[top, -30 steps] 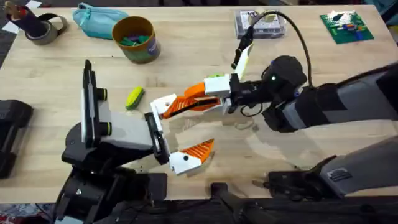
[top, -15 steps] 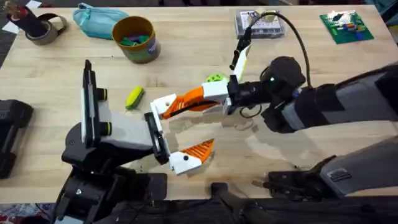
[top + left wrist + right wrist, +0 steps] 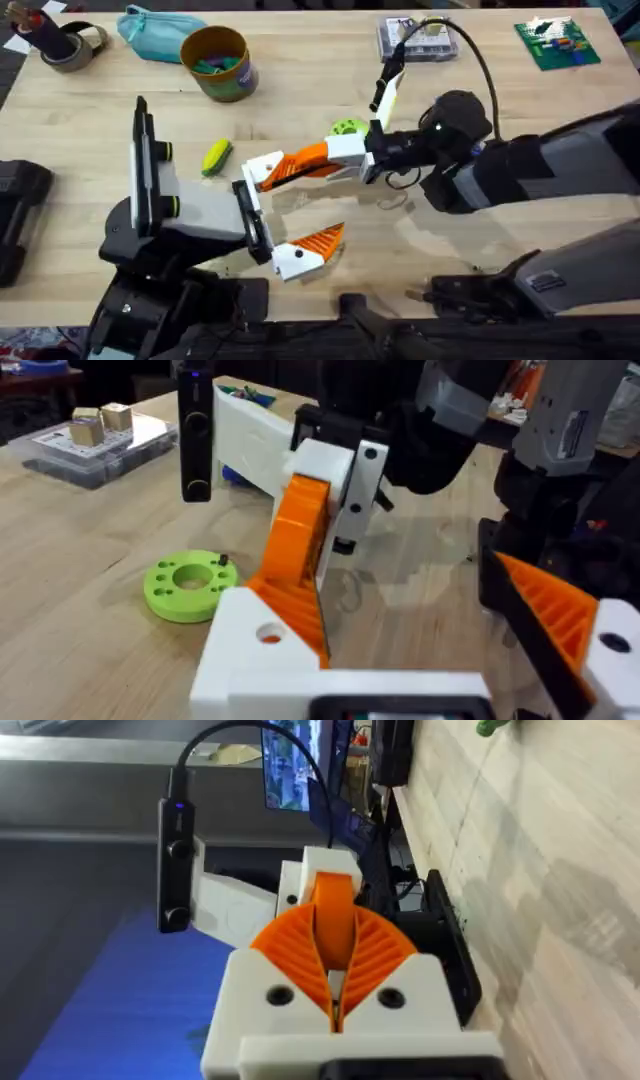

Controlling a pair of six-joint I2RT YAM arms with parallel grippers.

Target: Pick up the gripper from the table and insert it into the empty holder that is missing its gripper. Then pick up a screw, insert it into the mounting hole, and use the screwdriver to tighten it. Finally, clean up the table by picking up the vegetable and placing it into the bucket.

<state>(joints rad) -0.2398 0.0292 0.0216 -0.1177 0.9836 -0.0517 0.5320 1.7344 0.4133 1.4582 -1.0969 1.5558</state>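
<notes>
Orange ribbed pads on the right fingers (image 3: 375, 955) are pressed together around the orange wedge (image 3: 303, 162), which sticks out past their tips. This wedge is the loose fingertip the task wants fitted. In the overhead view it lies at centre frame, with its wide end meeting the white empty holder (image 3: 262, 171) on the upper of the left fingers (image 3: 310, 243). Those are spread wide, and the lower one carries its own orange pad. From the left wrist camera the wedge leans down against the holder's face just beside the mounting hole (image 3: 270, 632), which is uncovered and has no screw in it. I cannot tell whether the wedge is fully seated. I judge this to be the insertion step, so it should go gently. Keep the right grasp firm so the wedge cannot twist, line its long axis up with the holder's slot, and push straight along that line instead of levering sideways. The left arm needs to hold rigid as the backstop, since any give there would let the holder swing away. Let go only once the wedge sits flush and the hole lines up. A green ring (image 3: 347, 127) lies on the counter (image 3: 480, 250) just above the right fingers. The vegetable (image 3: 216, 157) lies left of centre. The bucket (image 3: 218, 62) stands at upper left beside a light-blue pouch (image 3: 160, 30).
</notes>
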